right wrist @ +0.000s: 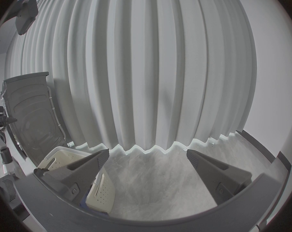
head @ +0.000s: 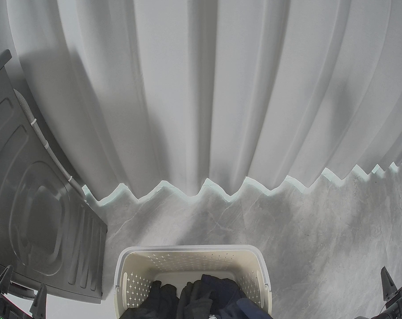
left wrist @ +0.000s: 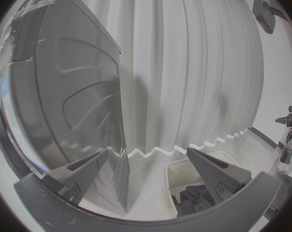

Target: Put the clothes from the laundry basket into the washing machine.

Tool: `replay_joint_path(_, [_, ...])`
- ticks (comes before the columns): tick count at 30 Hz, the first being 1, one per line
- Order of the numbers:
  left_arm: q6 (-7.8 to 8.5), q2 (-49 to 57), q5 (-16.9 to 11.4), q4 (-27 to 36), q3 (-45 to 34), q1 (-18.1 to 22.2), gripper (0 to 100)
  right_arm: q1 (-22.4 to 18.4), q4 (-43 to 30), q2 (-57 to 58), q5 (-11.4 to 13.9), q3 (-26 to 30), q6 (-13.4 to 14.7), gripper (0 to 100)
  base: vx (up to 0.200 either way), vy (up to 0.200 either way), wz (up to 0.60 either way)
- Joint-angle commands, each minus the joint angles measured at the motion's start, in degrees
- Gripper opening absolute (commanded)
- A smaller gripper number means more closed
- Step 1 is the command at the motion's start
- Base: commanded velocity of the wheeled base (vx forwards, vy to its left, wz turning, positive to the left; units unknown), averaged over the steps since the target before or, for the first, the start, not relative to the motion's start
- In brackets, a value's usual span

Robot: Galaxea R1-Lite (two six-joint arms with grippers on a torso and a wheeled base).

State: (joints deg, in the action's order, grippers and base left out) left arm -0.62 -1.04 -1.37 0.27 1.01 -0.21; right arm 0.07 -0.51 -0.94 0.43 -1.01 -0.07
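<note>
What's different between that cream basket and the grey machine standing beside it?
The laundry basket is cream with perforated walls; the washing machine is grey with a solid, ribbed panel. The basket is low and open on top, with dark clothes inside; the machine stands taller, at the robot's left. Both stand on the marbled floor before the white curtain.

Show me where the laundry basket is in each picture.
Head view: basket at bottom centre, clothes inside.
Left wrist view: basket beside the washer, partly behind the jaws.
Right wrist view: basket before the washer, partly behind the jaws.
Shared landmark: the white curtain.
</note>
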Motion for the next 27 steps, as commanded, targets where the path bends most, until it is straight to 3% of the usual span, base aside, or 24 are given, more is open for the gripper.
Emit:
replay_joint_path(1, [0.01,1.04,-0.04,0.0,-0.92,0.03,100,0.01,-0.02,0.94,0.01,0.92,-0.01,100,-0.2,0.0,0.0])
replay_joint_path(27, [-0.08,1.04,-0.04,0.0,-0.92,0.03,100,0.01,-0.02,0.94,0.01,0.92,-0.01,100,-0.2,0.0,0.0])
